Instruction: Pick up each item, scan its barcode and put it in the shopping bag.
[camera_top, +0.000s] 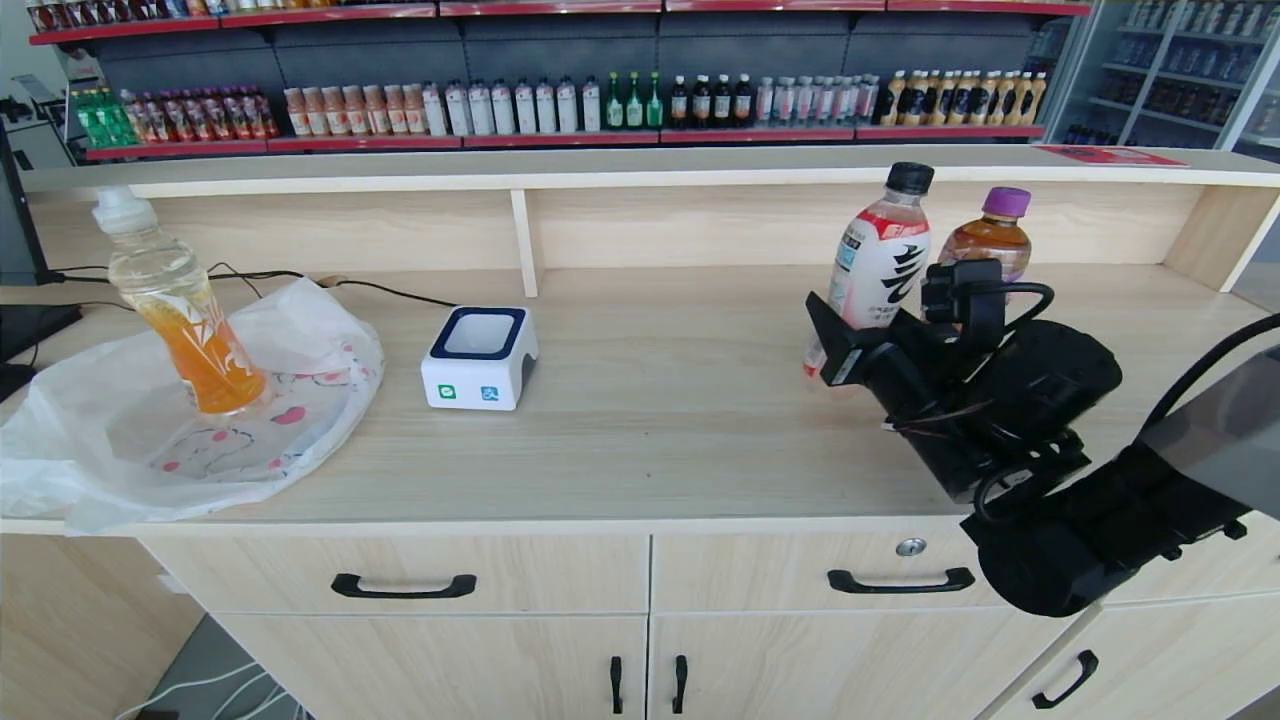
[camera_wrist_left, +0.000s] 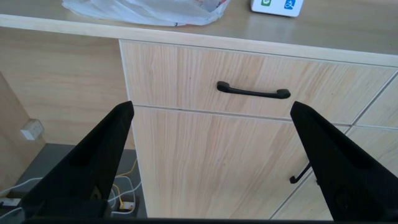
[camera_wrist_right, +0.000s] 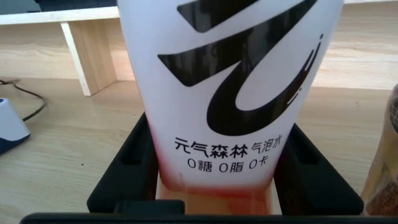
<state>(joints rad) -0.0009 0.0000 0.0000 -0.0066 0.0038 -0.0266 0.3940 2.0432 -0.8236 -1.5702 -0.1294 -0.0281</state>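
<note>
A white and pink bottle (camera_top: 880, 265) with a black cap leans slightly on the counter's right side. My right gripper (camera_top: 835, 335) is shut on its lower part. In the right wrist view the bottle (camera_wrist_right: 230, 81) sits between the two black fingers (camera_wrist_right: 134, 158), which press its sides. A brown bottle (camera_top: 992, 240) with a purple cap stands just behind it. The white scanner (camera_top: 480, 358) sits mid-counter. At the left lies the plastic shopping bag (camera_top: 90, 440), with an orange drink bottle (camera_top: 175, 300) upright on it. My left gripper (camera_wrist_left: 211, 112) hangs open below the counter, facing a drawer.
A raised wooden shelf (camera_top: 640, 170) with a divider (camera_top: 523, 240) runs along the counter's back. Cables (camera_top: 250, 275) trail behind the bag. Drawer handles (camera_wrist_left: 253, 92) and cabinet doors sit under the counter edge. Bare counter (camera_top: 660, 400) lies between the scanner and my right gripper.
</note>
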